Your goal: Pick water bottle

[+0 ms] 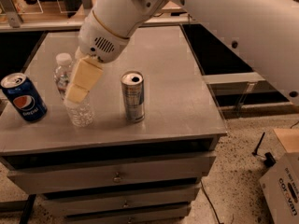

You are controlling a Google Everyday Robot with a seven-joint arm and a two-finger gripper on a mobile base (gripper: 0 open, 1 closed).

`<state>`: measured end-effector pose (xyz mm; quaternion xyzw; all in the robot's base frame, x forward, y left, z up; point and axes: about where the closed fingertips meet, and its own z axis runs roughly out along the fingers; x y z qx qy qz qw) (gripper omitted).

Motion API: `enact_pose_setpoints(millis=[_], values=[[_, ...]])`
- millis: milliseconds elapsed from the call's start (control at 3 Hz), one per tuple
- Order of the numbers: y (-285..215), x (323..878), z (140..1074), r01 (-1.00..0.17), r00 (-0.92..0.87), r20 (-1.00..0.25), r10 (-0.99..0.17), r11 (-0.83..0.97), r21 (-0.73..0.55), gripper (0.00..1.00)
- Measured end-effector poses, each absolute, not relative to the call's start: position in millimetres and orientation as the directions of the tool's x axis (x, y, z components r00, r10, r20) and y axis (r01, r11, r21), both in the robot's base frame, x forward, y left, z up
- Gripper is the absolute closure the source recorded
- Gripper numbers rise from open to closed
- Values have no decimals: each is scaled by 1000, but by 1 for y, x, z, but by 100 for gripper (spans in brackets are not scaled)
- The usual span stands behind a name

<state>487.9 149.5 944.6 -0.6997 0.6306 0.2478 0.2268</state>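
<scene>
A grey drawer cabinet [177,78] stands on speckled floor [238,162]. Left of centre on its top, the water bottle [80,115] stands upright between a Pepsi can [23,98] and a slim can [133,97]. The gripper [81,83] overlaps the bottle; whether it grips cannot be told.

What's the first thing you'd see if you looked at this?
The big white robot arm fills the top right, with its cream tool right in front of the water bottle on the grey table. Next, the blue Pepsi can at the left edge and the open silver can right of the bottle.
</scene>
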Motion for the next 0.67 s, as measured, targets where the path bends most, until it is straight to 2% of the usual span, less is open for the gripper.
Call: enact_pose_setpoints(millis=[333,667], values=[[159,486,943,-996,61,-656,-752,-91,12,40],[166,481,944,-995,44,-684,-728,-97,39,41]])
